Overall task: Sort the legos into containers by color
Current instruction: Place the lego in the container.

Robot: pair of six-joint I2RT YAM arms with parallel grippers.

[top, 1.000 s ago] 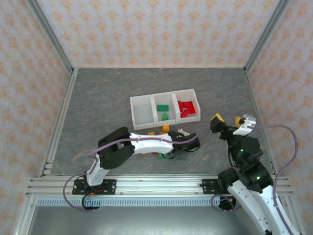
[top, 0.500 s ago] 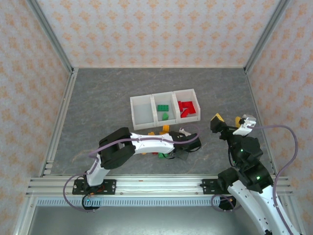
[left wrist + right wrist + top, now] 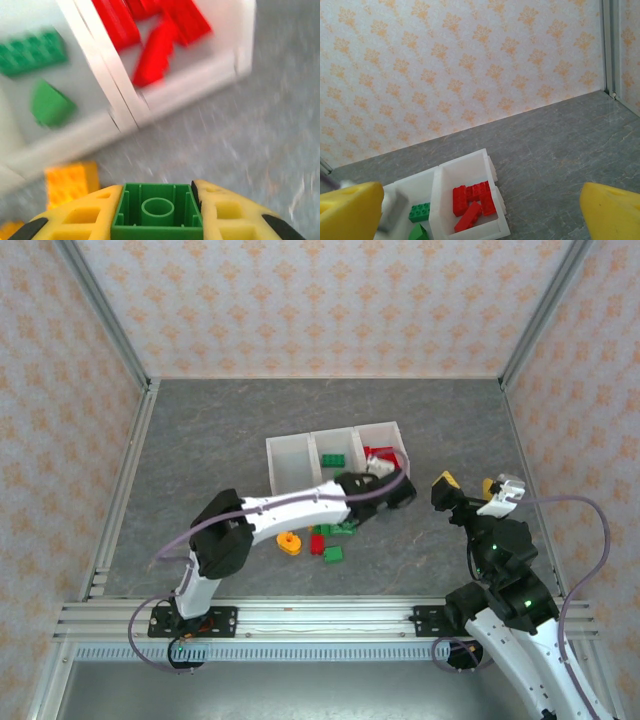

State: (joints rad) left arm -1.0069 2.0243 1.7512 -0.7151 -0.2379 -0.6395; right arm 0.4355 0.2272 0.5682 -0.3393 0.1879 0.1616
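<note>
Now the left fingers (image 3: pixel 80 220) grip a green brick (image 3: pixel 156 210), and the containers (image 3: pixel 285 465) lie just ahead of them: red compartment (image 3: pixel 200 85) straight ahead, green compartment (image 3: pixel 85 85) ahead and to their left. Best, I judge, to swing left until the brick hangs over the green one, clear of the dividing wall (image 3: pixel 107 75), then release; the right fingers (image 3: pixel 350 210) stand wide open, empty

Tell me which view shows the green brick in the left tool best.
Left wrist: the green brick sits large and close, clamped in the left tool, underside facing the camera. From the top external view the tool itself hides it; in the right wrist view it cannot be made out.
</note>
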